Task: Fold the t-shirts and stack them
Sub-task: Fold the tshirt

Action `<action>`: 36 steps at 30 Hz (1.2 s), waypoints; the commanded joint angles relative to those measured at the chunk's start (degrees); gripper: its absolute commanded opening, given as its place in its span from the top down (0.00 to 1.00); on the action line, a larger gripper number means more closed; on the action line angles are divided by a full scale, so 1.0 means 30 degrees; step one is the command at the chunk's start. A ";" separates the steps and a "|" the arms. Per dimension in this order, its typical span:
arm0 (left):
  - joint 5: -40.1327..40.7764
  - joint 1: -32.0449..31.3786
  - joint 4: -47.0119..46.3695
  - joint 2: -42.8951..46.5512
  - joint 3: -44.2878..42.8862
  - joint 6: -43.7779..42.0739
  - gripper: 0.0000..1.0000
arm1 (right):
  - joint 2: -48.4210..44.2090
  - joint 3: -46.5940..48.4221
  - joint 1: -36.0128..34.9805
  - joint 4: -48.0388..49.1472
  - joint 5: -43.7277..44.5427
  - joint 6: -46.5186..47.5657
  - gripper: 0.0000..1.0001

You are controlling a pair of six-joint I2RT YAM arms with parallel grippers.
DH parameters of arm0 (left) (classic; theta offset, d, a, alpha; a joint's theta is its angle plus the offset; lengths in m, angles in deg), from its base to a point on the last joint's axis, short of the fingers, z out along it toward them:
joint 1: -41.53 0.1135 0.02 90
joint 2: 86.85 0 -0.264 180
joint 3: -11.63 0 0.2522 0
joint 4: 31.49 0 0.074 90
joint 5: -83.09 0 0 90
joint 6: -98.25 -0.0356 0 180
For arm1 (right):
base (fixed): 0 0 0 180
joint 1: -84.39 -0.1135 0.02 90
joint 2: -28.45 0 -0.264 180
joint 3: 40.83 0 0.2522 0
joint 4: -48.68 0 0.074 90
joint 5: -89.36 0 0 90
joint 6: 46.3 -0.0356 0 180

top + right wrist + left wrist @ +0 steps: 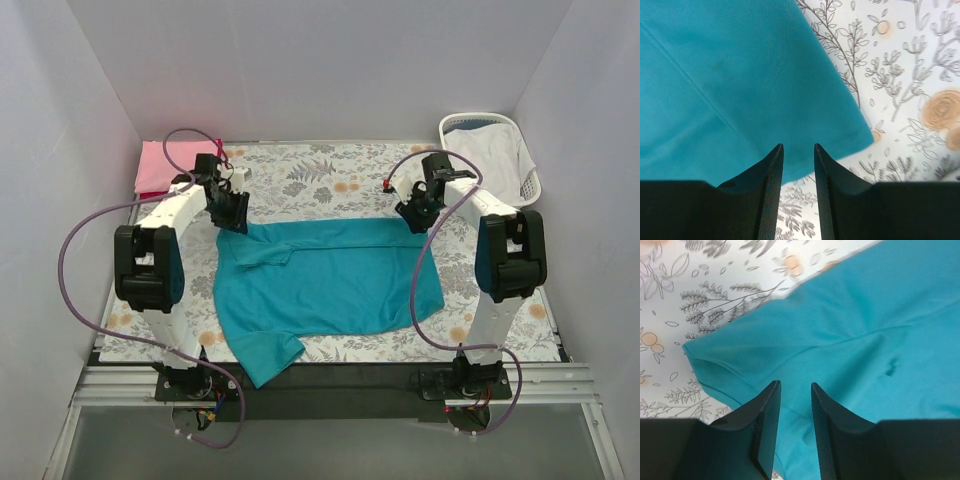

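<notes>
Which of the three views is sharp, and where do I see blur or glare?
Top view: even, soft light, teal t-shirt sharp, no glare. Left wrist view: floral tablecloth slightly blurred. Right wrist view: shirt weave crisp, flowers at right soft.

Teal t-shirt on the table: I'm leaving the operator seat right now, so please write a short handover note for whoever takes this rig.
Left gripper: jaws slightly apart over the far-left corner of the teal t-shirt, nothing pinched.
Right gripper: jaws slightly apart over its far-right corner, nothing pinched.
Pink t-shirt: compact pile at the far-left corner of the table.
Done: the teal one lies spread across the middle.
Left: fold it, since a sleeve sticks out at the near left, then stack the shirts.
</notes>
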 commanded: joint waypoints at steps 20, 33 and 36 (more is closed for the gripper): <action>0.1914 -0.6976 0.0570 0.1470 0.1410 0.1764 0.59 | -0.0213 -0.1115 -0.0226 -0.1606 0.1373 0.2729 0.56; 0.2353 -0.7035 0.0306 0.0972 0.2055 0.1823 0.60 | -0.0330 -0.1849 -0.0255 -0.1430 0.1783 0.3110 0.69; 0.2499 -0.7006 0.0393 0.1030 0.2055 0.1735 0.60 | -0.0417 -0.1702 -0.0255 -0.1430 0.1871 0.3139 0.71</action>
